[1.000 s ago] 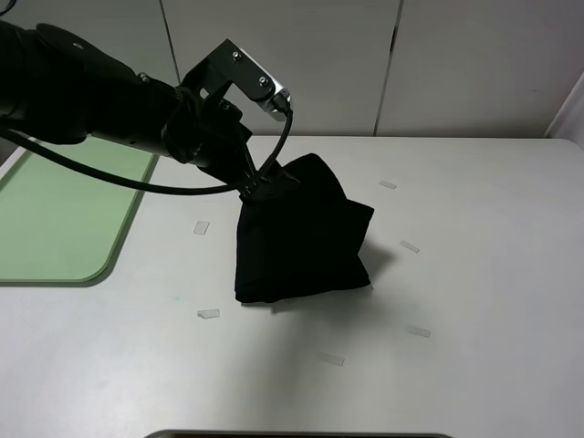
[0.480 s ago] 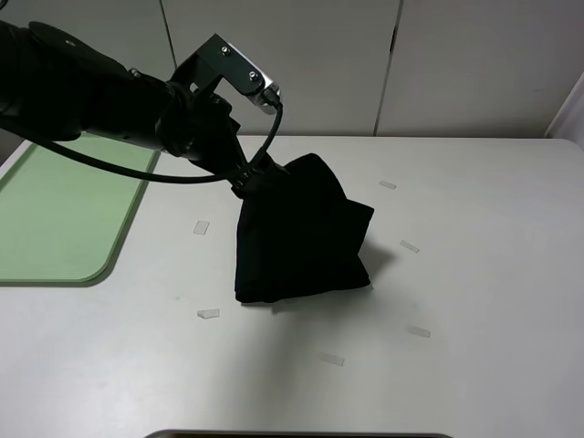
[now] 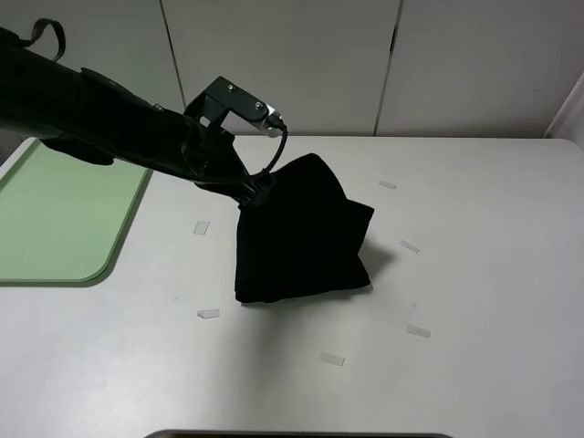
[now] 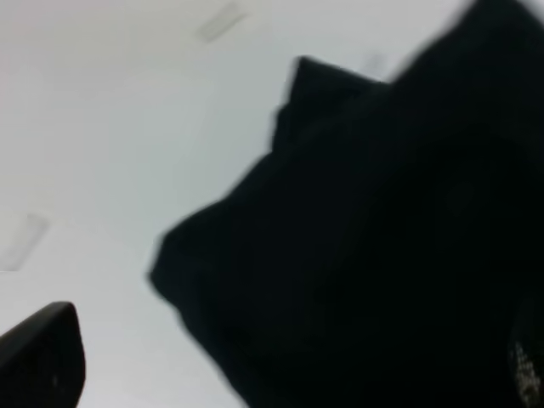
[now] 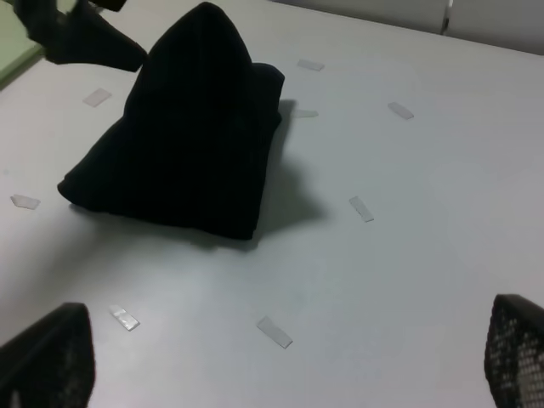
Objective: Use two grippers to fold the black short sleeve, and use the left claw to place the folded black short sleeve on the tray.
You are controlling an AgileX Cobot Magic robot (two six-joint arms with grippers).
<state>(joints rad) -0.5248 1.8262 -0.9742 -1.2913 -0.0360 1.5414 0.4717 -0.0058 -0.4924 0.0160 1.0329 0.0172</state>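
Your left claw (image 3: pixel 254 193) meets the shirt (image 3: pixel 301 233) at its peaked ten-o'clock corner; its fingers are open, not gripping. Right fingers (image 5: pixel 42 357) gape wide, empty. Shirt sits mid-counter (image 3: pixel 474 274), tray (image 3: pixel 55 219) at nine o'clock.

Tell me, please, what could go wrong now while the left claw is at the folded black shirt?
1. The folded black shirt stands peaked under the left claw, lower edge on the table; lifted by one corner, it may unfold.
2. The pale green tray lies far left, so the shirt may drag across the table.
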